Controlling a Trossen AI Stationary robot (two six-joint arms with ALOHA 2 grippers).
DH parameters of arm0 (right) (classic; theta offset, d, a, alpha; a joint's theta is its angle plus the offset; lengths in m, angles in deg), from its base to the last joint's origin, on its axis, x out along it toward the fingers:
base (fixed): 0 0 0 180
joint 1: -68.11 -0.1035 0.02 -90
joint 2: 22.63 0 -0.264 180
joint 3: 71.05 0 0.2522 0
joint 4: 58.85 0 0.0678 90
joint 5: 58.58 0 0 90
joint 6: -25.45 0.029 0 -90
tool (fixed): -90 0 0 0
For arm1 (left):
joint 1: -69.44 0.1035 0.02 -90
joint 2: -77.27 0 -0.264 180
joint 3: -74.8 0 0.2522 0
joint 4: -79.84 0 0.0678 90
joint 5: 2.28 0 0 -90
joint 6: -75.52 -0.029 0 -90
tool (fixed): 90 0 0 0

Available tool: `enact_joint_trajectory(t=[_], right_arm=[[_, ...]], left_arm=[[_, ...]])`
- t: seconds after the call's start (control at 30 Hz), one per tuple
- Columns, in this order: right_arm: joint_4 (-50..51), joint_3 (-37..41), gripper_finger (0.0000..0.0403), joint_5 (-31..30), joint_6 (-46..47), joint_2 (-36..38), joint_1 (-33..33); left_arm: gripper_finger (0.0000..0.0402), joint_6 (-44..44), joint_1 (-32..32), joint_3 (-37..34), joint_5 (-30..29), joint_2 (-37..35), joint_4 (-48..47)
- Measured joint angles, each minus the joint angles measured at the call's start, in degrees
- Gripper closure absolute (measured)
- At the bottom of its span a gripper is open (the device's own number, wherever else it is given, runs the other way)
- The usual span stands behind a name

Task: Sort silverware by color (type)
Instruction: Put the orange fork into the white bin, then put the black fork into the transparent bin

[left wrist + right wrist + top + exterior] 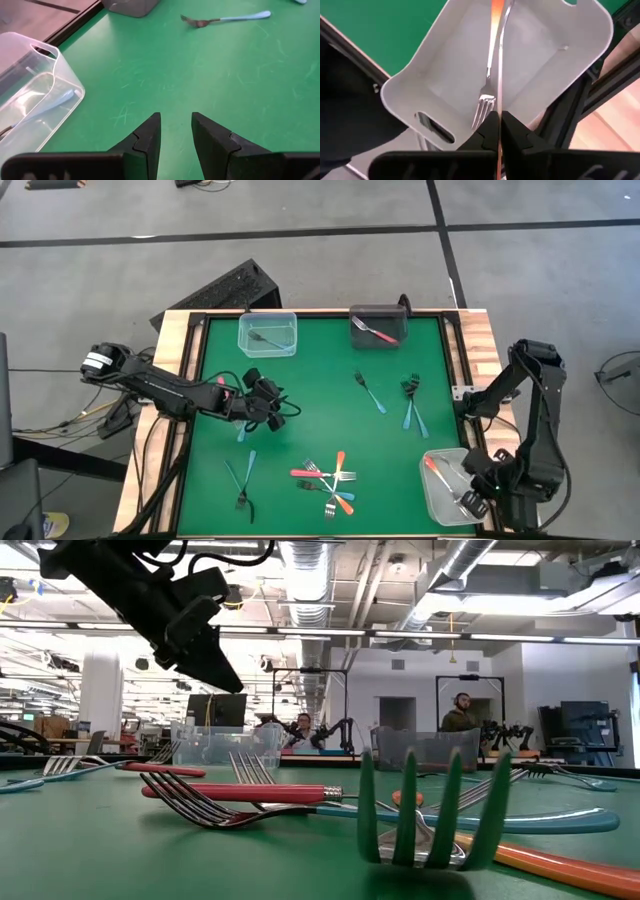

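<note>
Small forks with blue, red and orange handles lie on the green mat: a mixed heap [325,480] near the near edge, blue ones at the left [243,478] and centre right [371,392]. My left gripper [270,406] [175,117] hovers open over bare mat at the left middle, with nothing between its fingers. My right gripper [478,494] [498,116] is over the clear tub [432,492] at the near right corner, shut on an orange fork [499,75]. Another orange-handled fork [484,102] lies flat on that tub's floor. My right gripper pinches the orange fork's thin handle [499,131] between its two fingers. The fork shows edge-on and runs straight out from the fingertips over the tub's inside. Whether its far end touches the tub, I cannot tell.
A clear tub [268,333] holding a blue fork [47,107] and a dark tub [378,327] holding a red fork [376,332] stand at the far edge. A raised black frame [175,360] borders the mat. Bare mat lies in the middle [320,400].
</note>
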Motion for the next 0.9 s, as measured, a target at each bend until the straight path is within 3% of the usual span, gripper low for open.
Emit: enact_joint_trajectory(t=[0.4,0.57,0.7,0.8,0.9], right_arm=[[-3.36,0.02,0.0348,-0.68,-3.26,-7.49,4.82],[-3.54,0.04,0.0347,-2.00,-8.44,-10.28,9.03],[-3.35,0.04,0.0347,-1.61,-13.04,-10.22,13.10],[-2.95,0.05,0.0347,-4.57,-16.45,-8.53,16.14],[-3.69,0.04,0.0346,-11.96,-21.82,-6.74,18.86]], left_arm=[[0.0304,-4.19,-0.99,0.01,-1.36,-1.45,3.43],[0.0304,-8.27,-5.58,0.01,-8.13,-6.91,3.48],[0.0304,-12.39,-9.04,-0.41,-9.31,-12.41,4.75],[0.0304,-17.11,-10.62,-4.51,-7.44,-16.55,12.50],[0.0304,-22.32,-11.40,-11.51,-2.14,-21.05,26.29]])
